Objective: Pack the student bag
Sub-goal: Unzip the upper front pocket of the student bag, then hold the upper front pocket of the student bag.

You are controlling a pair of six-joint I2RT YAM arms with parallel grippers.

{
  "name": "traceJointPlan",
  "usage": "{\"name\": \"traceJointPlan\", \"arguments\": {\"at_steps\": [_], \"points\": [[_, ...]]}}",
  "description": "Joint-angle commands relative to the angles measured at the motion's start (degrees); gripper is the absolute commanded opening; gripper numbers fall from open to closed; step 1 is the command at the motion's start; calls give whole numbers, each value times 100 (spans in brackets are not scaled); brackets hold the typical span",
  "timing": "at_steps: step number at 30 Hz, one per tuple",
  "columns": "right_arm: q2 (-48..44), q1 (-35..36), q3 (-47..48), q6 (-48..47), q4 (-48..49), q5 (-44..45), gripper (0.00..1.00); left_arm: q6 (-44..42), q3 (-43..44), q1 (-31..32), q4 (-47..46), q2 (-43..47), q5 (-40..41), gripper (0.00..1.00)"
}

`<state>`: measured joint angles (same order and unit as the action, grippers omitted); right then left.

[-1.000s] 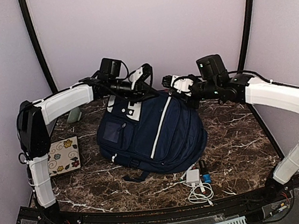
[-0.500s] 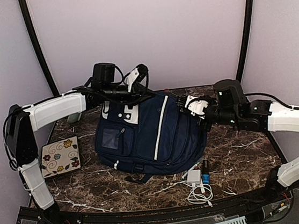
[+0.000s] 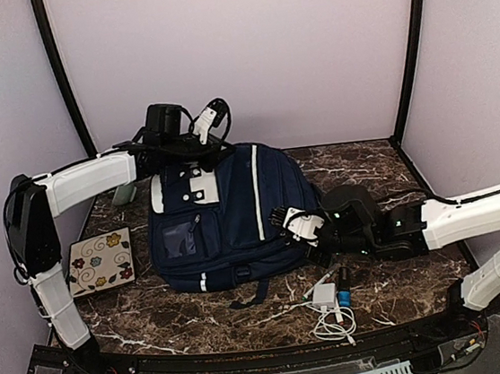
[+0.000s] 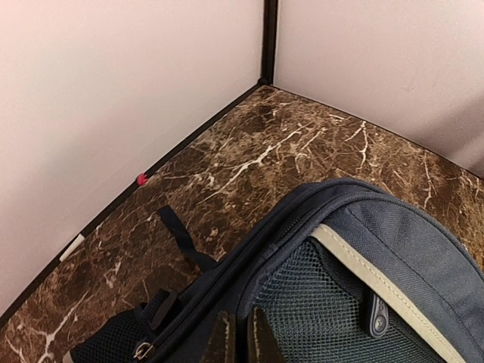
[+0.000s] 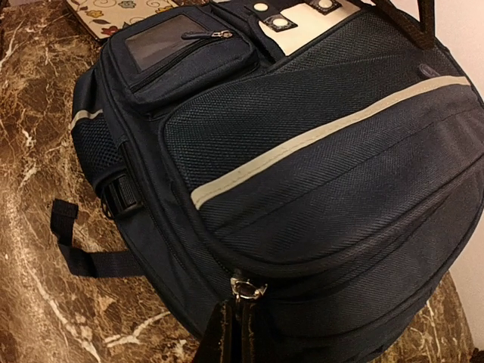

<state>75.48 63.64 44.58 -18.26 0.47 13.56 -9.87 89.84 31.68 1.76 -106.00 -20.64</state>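
Two grips, one student bag (image 3: 225,208)

The fingers (image 5: 221,336) of the right gripper (image 5: 233,327) are pressed together on the zipper pull (image 5: 248,288) at the bag's near right edge. The left gripper (image 4: 237,336) is closed to a thin slit on the bag's top edge, at the far side. The navy bag lies front-up in the middle of the marble table (image 3: 403,260). A white charger (image 3: 324,294) lies just in front of it, and a flowered notebook (image 3: 103,258) is off to its left.

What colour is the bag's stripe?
The stripe on the bag is off-white; right wrist view shows it best.
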Motion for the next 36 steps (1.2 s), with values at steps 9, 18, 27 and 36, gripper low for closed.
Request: {"name": "traceJointPlan", "arguments": {"at_steps": [9, 18, 27, 36], "points": [[56, -52, -268, 1280, 1712, -991, 0, 1064, -55, -439, -1368, 895, 1188, 0], [-526, -1407, 1144, 749, 1018, -1546, 0, 1952, -600, -473, -1928, 1629, 685, 0], [148, -1635, 1762, 238, 293, -1998, 0, 2422, -1067, -400, -1008, 1777, 1157, 3], [560, -1588, 2061, -59, 360, -2173, 0, 1514, -563, -101, 438, 1906, 2190, 92]]}}
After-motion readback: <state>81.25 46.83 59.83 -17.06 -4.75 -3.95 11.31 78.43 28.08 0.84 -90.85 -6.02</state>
